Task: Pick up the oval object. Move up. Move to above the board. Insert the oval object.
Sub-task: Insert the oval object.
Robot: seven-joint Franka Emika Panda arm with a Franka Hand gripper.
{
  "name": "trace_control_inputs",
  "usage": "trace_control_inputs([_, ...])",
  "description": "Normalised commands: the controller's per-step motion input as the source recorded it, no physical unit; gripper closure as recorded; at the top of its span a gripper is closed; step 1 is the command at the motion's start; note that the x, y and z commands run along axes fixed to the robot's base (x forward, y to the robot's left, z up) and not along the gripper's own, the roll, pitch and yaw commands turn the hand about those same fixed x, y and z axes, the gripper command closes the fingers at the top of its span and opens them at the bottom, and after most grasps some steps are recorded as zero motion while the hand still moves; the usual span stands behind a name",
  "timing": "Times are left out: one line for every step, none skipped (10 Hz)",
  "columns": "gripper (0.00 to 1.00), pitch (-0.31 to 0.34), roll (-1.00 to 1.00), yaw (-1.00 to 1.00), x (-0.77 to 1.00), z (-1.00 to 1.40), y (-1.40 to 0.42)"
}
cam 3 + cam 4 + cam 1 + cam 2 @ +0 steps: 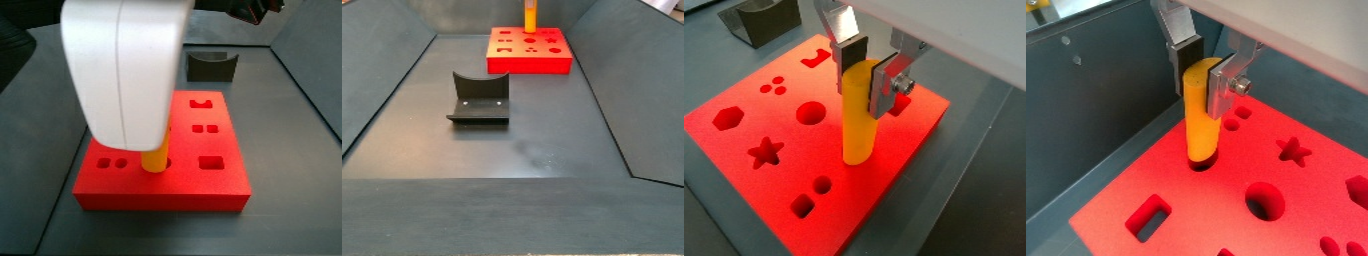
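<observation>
- I see the gripper [870, 72] clamped on the oval object [858, 128], directly above the board [764, 195].
- The peg stands upright (lower tip just above a recess near the board's edge).
- The fixture [477, 99] sits well apart.

The dark grey floor [529, 150] carries the red board [531, 55] at its far end and the fixture [478, 98] nearer the middle, well apart. The gripper [871, 68] hangs above the board.
</observation>
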Motion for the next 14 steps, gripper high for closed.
trace_control_inputs([1.0,0.014,0.08,0.0,-0.09,0.0,0.0])
trace_control_inputs([1.0,0.016,0.06,0.0,0.0,0.0,0.0])
trace_control_inputs([1.0,0.02,0.05,0.0,0.01,0.0,0.0])
trace_control_inputs([1.0,0.036,0.06,0.0,0.09,0.0,0.0])
trace_control_inputs([1.0,0.054,0.08,0.0,0.17,0.0,0.0])
trace_control_inputs([1.0,0.09,0.09,0.0,0.26,0.0,0.0])
trace_control_inputs([1.0,0.074,0.08,0.0,0.23,0.0,0.0])
trace_control_inputs([1.0,0.08,0.08,0.0,0.23,0.0,0.0])
trace_control_inputs([1.0,0.08,0.08,0.0,0.18,0.0,0.0])
trace_control_inputs([1.0,0.073,0.08,0.0,0.02,0.0,0.0])
trace_control_inputs([1.0,0.057,0.07,0.0,0.0,0.0,0.0])
trace_control_inputs([1.0,0.054,0.07,0.0,0.0,0.03,0.0])
trace_control_inputs([1.0,0.044,0.08,0.0,0.0,0.0,0.0])
trace_control_inputs([1.0,0.031,0.09,0.0,0.0,0.0,0.0])
